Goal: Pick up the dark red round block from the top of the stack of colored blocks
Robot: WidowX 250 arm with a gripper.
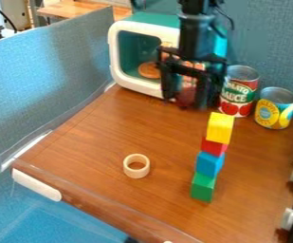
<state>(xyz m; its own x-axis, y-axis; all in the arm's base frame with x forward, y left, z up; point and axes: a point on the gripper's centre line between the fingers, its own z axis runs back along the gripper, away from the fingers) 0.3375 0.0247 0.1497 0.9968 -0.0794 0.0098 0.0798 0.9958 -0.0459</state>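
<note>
Black gripper (187,100) at upper centre, holding a blurred dark-red object (186,96). Behind: white-rimmed teal box (115,71). To the right: two cylindrical metal cans, red-green (238,95) and yellow-blue (275,108). Nearer the camera: an upright stack of yellow (220,127), red (213,146), blue (209,164) and green blocks (203,187); pale ring (136,175). Blue textured panel (59,85) bounds the wood-grained surface (110,137) at left.
</note>
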